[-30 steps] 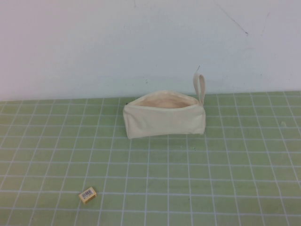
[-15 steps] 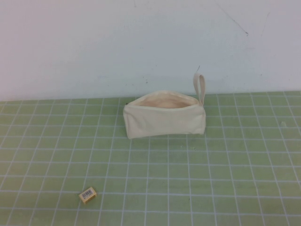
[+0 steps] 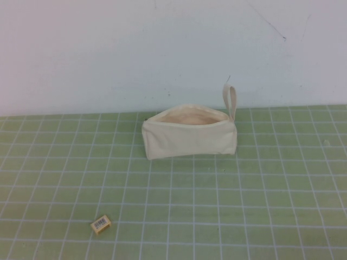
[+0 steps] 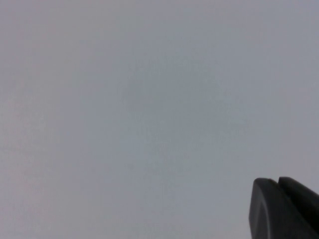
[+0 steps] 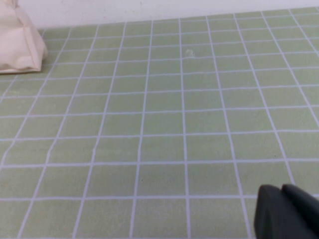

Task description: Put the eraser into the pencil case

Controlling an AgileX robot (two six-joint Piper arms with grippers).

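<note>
The eraser, a tiny tan block with a barcode label, lies on the green grid mat near the front left. The pencil case, a cream pouch with its zip mouth open and a loop strap standing up at its right end, sits in the middle near the back wall. Its end also shows in the right wrist view. Neither arm shows in the high view. My left gripper is shut and faces a blank grey surface. My right gripper is shut, low over the mat, well away from the pouch.
The green grid mat covers the table up to a white wall just behind the pouch. A small pale speck lies on the mat at the right.
</note>
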